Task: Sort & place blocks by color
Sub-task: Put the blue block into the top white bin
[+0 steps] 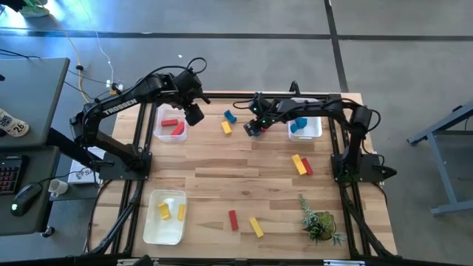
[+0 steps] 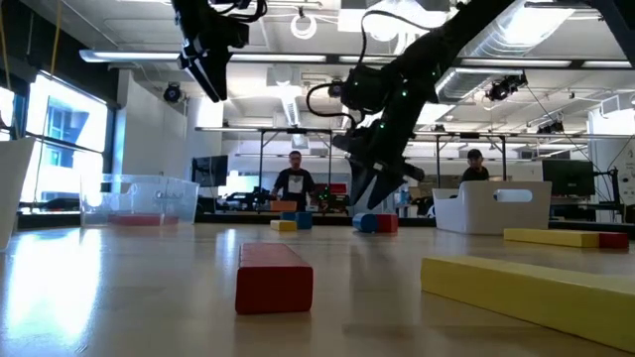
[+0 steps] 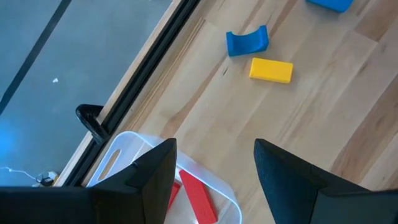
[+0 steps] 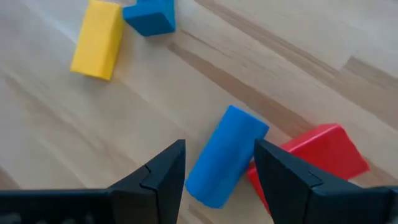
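Observation:
My right gripper (image 4: 219, 149) is open and hovers low over the far middle of the table, one finger on each side of a blue bar block (image 4: 225, 157) that lies flat on the wood. A red block (image 4: 311, 160) lies against that bar. A yellow block (image 4: 96, 38) and a blue arch-shaped block (image 4: 149, 15) lie a little farther off. My left gripper (image 3: 214, 149) hangs open, high over the clear bin (image 1: 170, 127) that holds red blocks (image 3: 198, 199). In the low view my right gripper (image 2: 380, 198) ends just above the blocks.
A white bin (image 1: 304, 127) at the far right holds blue blocks. Another bin (image 1: 164, 216) at the near left holds yellow ones. Loose yellow and red blocks lie at mid right (image 1: 299, 164) and near the front edge (image 1: 233, 219). A small green plant (image 1: 318, 222) stands at the near right.

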